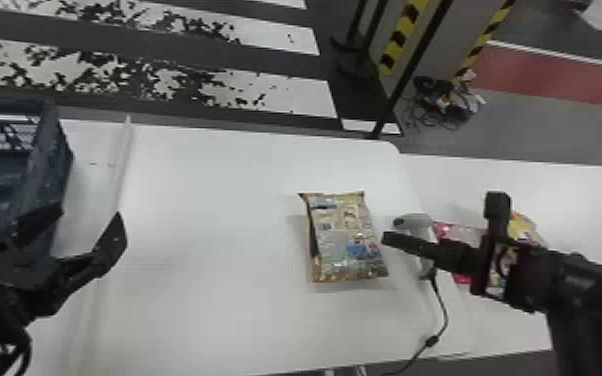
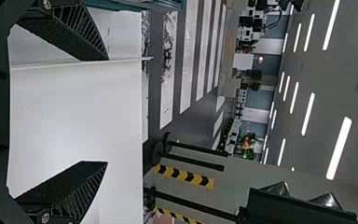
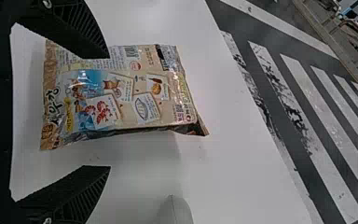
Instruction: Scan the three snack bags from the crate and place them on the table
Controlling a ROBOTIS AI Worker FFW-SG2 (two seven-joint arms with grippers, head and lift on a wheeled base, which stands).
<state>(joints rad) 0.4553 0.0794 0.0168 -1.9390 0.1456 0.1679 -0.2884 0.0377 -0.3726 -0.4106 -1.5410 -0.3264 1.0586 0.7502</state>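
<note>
Nearest you on the left, the left gripper (image 1: pixel 90 217) waits with its fingers spread, holding nothing. Your right gripper (image 1: pixel 442 218) is spread and empty too, above the tabletop (image 1: pixel 205 225) and much nearer the bag you probably want next. That tan-and-orange foil snack bag (image 1: pixel 347 240) lies flat on the tabletop, just to the left of the right gripper. Its long axis runs roughly away from you, so you'd best shift left until the two fingers straddle its narrow width. Mind the grey handheld scanner (image 1: pixel 415 220), close on the bag's right. Farther right, a pink-and-white bag (image 1: pixel 457 232) and a yellow bag (image 1: pixel 522 227) lie partly behind the right gripper; they look dealt with. Beyond the left gripper is the dark blue plastic crate (image 1: pixel 55 160).
</note>
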